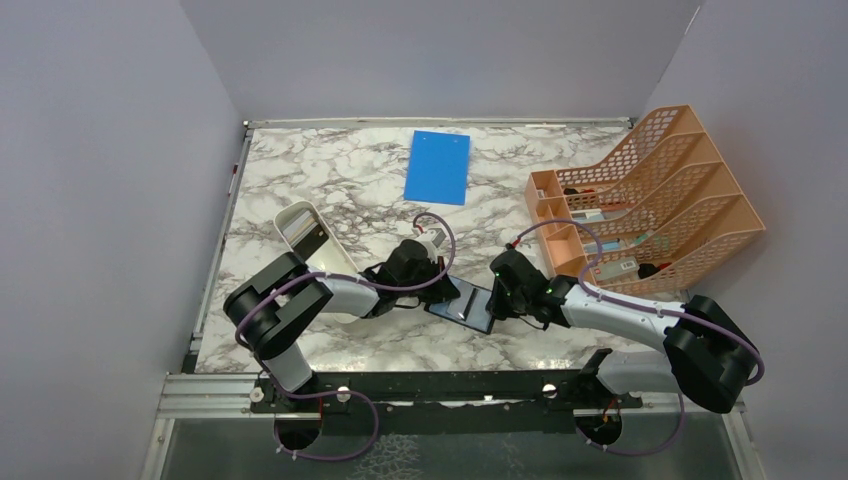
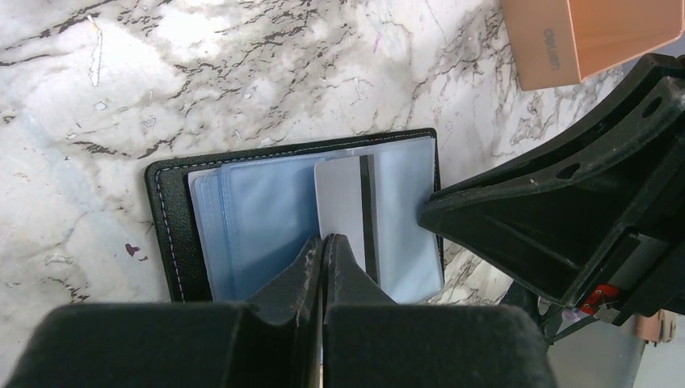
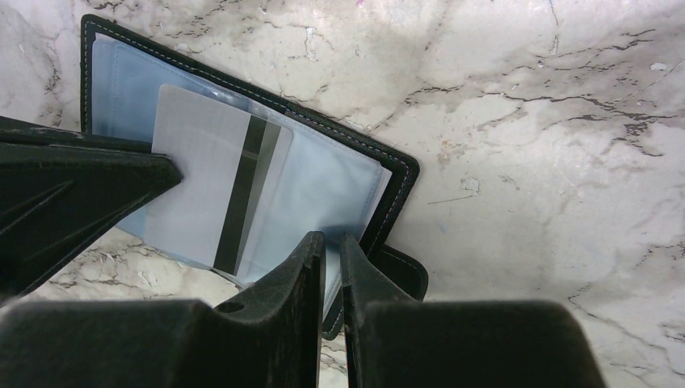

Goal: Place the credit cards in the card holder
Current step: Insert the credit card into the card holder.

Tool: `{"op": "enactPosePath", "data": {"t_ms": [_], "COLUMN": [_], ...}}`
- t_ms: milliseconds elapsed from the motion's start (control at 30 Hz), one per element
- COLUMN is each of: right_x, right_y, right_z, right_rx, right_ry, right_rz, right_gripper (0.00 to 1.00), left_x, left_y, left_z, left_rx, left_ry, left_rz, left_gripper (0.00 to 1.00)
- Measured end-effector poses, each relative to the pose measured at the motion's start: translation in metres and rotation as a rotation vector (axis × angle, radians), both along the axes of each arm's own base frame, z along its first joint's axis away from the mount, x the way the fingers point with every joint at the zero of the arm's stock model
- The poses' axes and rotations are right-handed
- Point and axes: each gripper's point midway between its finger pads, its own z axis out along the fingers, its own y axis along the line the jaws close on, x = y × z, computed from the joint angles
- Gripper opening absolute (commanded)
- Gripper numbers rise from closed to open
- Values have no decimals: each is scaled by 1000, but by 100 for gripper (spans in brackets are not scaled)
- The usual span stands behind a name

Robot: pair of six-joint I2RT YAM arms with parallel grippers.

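One card (image 2: 341, 198) is half seated in the open holder (image 2: 165, 234) between the arms, touched at its edge by the closed left gripper (image 2: 325, 242). The holder's edge is seemingly pinched by the right gripper (image 3: 333, 241). Farther off, remaining cards cannot be made out.

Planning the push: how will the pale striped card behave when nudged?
The card looks thin, flat and rigid, so it likely slides rather than bends. Lying on glossy plastic sleeves, it may skid sideways. The card holder looks light and might shift too.
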Motion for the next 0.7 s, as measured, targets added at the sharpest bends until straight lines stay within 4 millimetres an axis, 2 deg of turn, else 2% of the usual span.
{"op": "enactPosePath", "data": {"t_ms": [400,700], "right_x": [0,0], "right_y": [1,2], "right_z": [0,2], "right_rx": [2,2], "right_ry": [0,3], "right_rz": [1,5], "right_gripper": [22,25], "left_x": [-1,-5], "left_y": [-2,-5], "left_z": [0,-1], "left_rx": [-1,2], "left_ry": [5,8], "left_rz": [6,10], "left_gripper": [1,20]}}
